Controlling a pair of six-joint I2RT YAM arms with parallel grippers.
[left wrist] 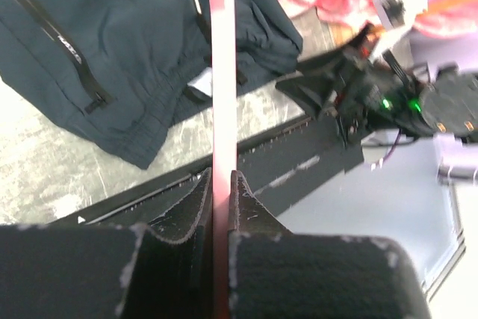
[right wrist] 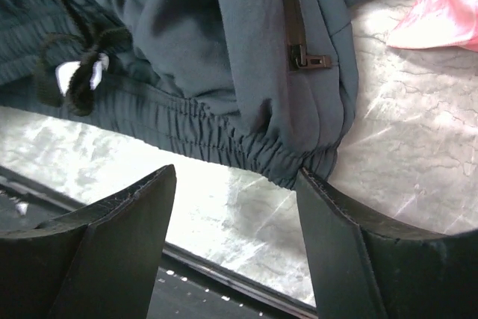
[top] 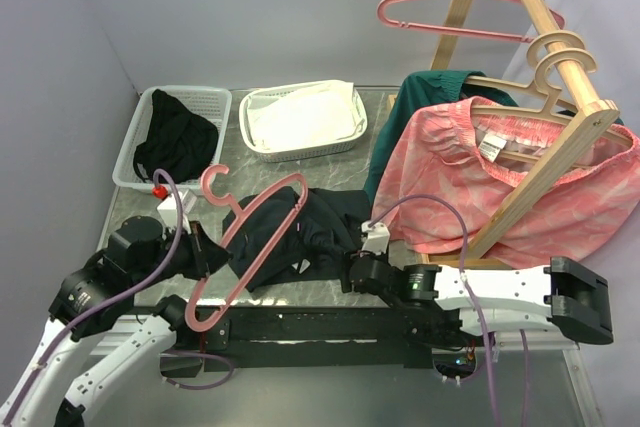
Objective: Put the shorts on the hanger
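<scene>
With the left claw (left wrist: 222,188) pinched shut on the hanger (left wrist: 222,72), thin pink bar sandwiched between padded black fingers, probably to fix the frame steady and raised for feeding cloth over it. Held slanted over the near-left edge of the shorts (top: 330,222), hook at their far left, lower corner reaching toward the arm bases. Smooth, hard plastic, wavy along the shoulders, slim enough to twist or slip without a square grip. Dark navy shorts lying rumpled in a low heap on the grey marbled surface (right wrist: 403,132), not yet on the hanger. Soft matte fabric, gathered elastic waistband, black drawcord, zipped pocket. Close to that waistband, on the near-right side of the shorts, right claw (right wrist: 235,177) spread wide and holding nothing, wedge-shaped fingers bracketing the elastic edge, seemingly lined up for a pinch there. Farther out, right of the shorts, a pink patterned garment (top: 470,167) draped on a pale wooden rack (top: 545,172). Beyond the shorts, a white slatted basket (top: 305,150) of light cloth. Beyond and left of the shorts, a second basket (top: 190,94) holding dark clothing.
</scene>
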